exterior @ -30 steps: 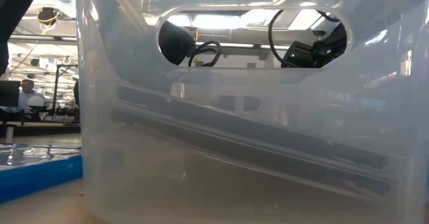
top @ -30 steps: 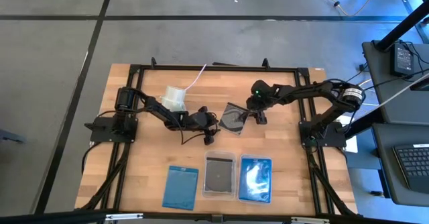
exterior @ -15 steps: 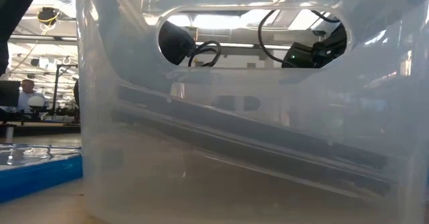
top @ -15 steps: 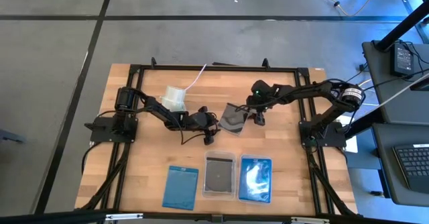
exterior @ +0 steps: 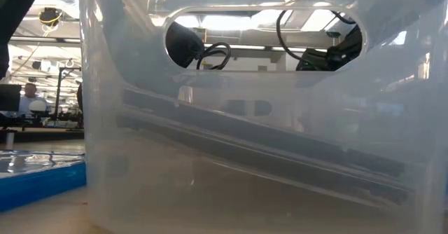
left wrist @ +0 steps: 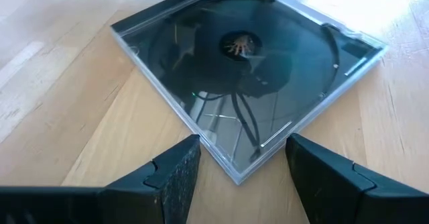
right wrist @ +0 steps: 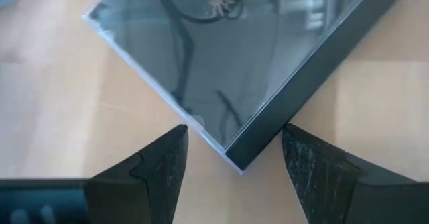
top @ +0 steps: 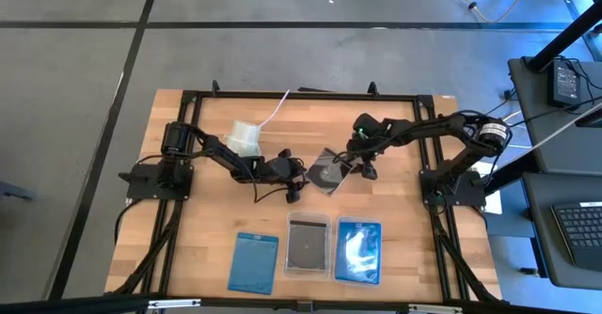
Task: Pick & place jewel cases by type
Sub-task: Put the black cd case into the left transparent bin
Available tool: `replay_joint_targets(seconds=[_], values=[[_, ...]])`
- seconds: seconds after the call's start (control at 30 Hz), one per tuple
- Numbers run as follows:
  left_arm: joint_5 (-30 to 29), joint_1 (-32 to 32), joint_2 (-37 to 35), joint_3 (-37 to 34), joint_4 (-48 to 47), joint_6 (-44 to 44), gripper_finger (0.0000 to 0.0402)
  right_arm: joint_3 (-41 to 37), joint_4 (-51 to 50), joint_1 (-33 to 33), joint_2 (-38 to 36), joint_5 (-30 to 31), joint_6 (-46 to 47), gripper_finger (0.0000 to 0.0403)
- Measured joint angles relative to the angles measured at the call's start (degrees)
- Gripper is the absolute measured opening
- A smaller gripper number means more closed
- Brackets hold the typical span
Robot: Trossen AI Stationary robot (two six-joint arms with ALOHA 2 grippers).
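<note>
Both grippers flank one dark grey jewel case lying flat mid-table. Left gripper has its fingers spread, one corner of the case pointing into the gap, untouched. Right gripper is likewise spread about the opposite corner, gripping nothing. Along the near edge lie a blue case, a clear tray with a dark case, and another blue case. A white cup stands behind the left arm. The low view is almost wholly blocked by the tray's wall.
</note>
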Motion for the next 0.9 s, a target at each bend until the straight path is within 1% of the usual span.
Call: replay_joint_targets(seconds=[0.07,0.13,0.4,0.5,0.67,0.9], values=[[0.0,0.0,0.0,0.0,0.0,0.0,0.0219,0.0,-0.6,0.0,0.0,-1.0,1.3,0.0240],[-0.2,0.0,0.0,0.0,0.0,0.0,0.0219,0.0,-0.8,-0.1,0.0,-1.6,5.2,0.0240],[-0.3,0.0,0.0,0.0,0.2,-0.1,0.0219,0.0,2.8,-0.4,0.0,-2.7,29.7,0.0240],[-0.4,0.0,0.0,0.0,0.5,-0.1,0.0219,-0.1,5.5,-0.5,0.0,-4.3,36.4,0.0240],[-0.5,0.0,0.0,-0.1,0.6,-0.1,0.0219,-0.2,7.3,-0.5,0.1,-5.6,40.3,0.0240],[-0.4,0.0,0.0,-0.1,0.5,0.0,0.0219,-0.2,7.7,-0.5,0.1,-6.1,40.3,0.0240]])
